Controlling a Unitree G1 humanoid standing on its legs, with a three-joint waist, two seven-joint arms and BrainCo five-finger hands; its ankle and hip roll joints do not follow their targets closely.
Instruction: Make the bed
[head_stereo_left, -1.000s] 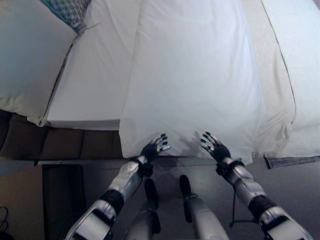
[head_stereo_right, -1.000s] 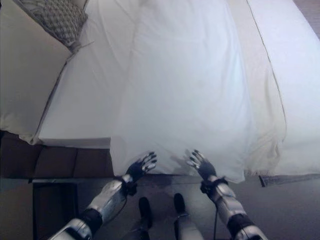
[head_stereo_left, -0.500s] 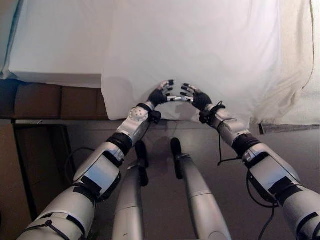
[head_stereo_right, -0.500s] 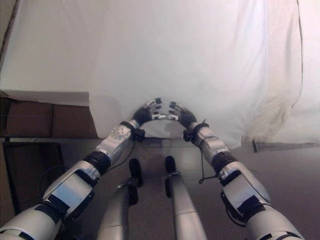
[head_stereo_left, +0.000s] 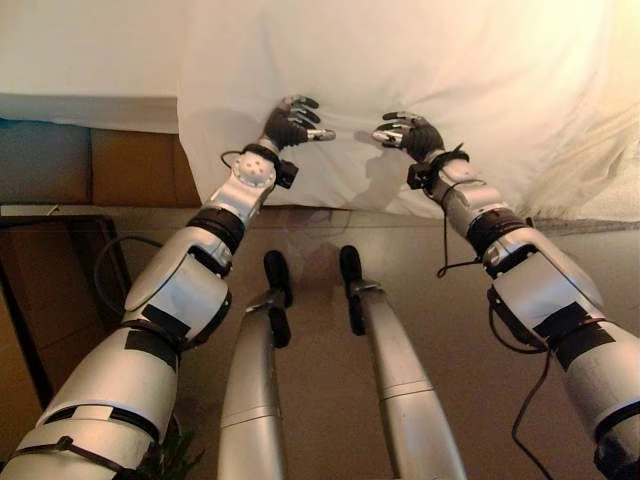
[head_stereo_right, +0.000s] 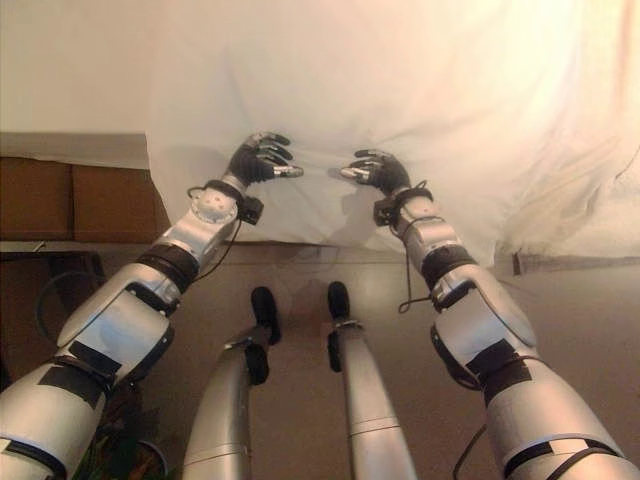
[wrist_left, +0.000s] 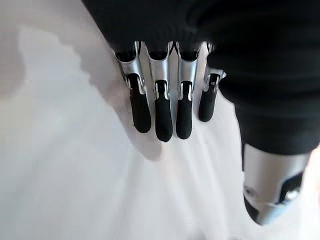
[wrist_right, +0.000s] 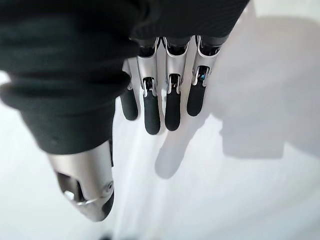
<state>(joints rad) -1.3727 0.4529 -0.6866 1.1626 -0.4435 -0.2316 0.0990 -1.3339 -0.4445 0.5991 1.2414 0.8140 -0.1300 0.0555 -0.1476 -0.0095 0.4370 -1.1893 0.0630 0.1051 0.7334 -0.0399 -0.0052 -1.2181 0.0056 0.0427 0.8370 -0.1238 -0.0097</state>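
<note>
Left robot hand (head_stereo_left: 288, 122) & right robot hand (head_stereo_left: 408, 133) both loose-fingered over white sheet (head_stereo_left: 420, 60), brown bed base (head_stereo_left: 110, 165) beside.

My left hand (wrist_left: 165, 75) hung close over the white sheet (wrist_left: 60, 165), its dark ribbed cover above a row of silver fingers (wrist_left: 163, 117) that reached out fairly straight, dark tips just over the cloth. My thumb (wrist_left: 267, 192) stood apart from them. The fingers cast a soft shadow on the sheet, which lay smooth with faint creases.
</note>
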